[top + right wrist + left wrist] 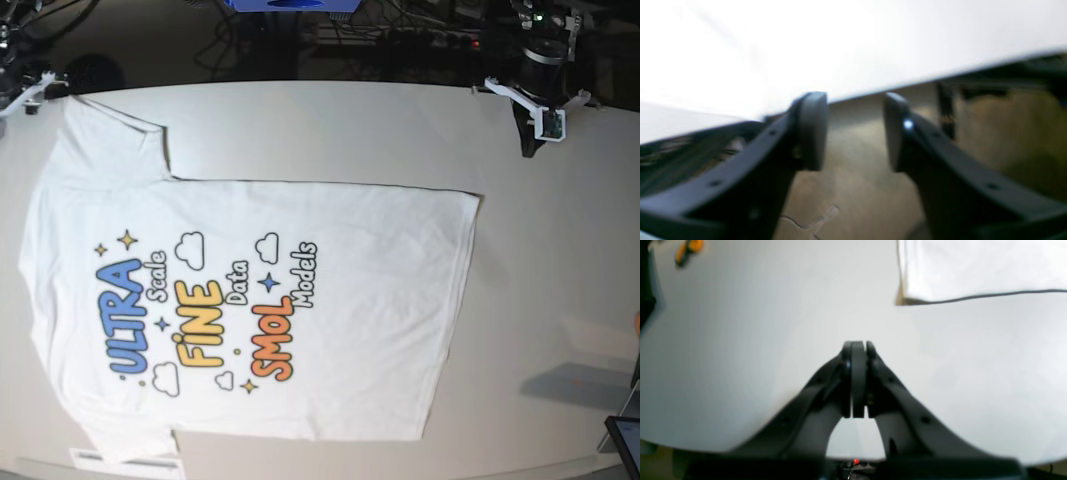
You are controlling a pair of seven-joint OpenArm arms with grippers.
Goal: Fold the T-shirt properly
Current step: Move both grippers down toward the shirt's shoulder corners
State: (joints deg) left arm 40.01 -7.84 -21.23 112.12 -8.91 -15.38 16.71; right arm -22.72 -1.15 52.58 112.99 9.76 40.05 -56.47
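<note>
Lying flat, print side up, across a white table [560, 200]: the T-shirt [330, 330], collar end toward the base view's left, hem toward its right. Only the base view showed the coloured lettering.

Left gripper [858, 346]: fingers pressed together with nothing between them, hovering over bare tabletop; its wrist view caught only a plain white corner of the shirt and an orange object [688, 250] at far left, too blurred to identify.

Right gripper [853, 130]: fingers spread, empty, at the table's edge; floor [857, 200] visible below.
</note>
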